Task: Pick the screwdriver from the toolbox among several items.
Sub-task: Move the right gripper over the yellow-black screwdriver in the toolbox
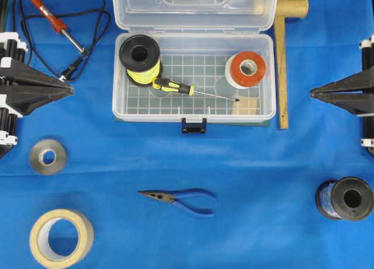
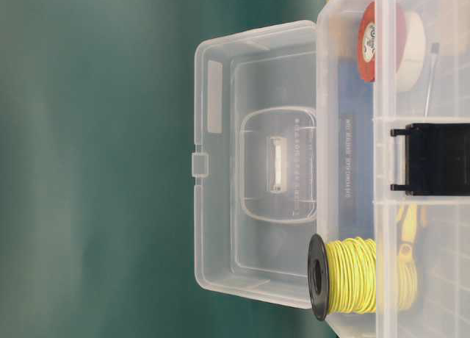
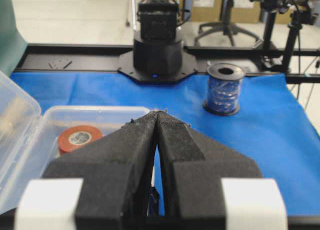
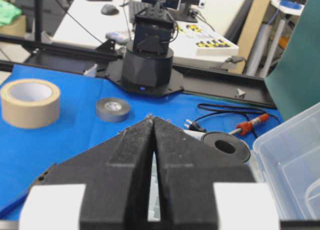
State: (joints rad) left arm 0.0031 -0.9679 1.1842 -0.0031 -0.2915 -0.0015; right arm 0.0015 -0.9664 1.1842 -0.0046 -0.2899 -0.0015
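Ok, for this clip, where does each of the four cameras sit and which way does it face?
Overhead: looks straight down on the toolbox; both shut pincers at the side edges, left pincer, right pincer.
Table-level: turned sideways, close to the toolbox front latch; no robot in view.
Left wrist: behind the left pincer, facing the opposite arm's base.
Right wrist: mirrors it.
Shared: the red tape roll shows in the overhead, table-level and left wrist views.

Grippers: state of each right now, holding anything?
Left gripper: closed, holding nothing, parked away from the toolbox.
Right gripper: closed, holding nothing; the screwdriver lies in the toolbox.
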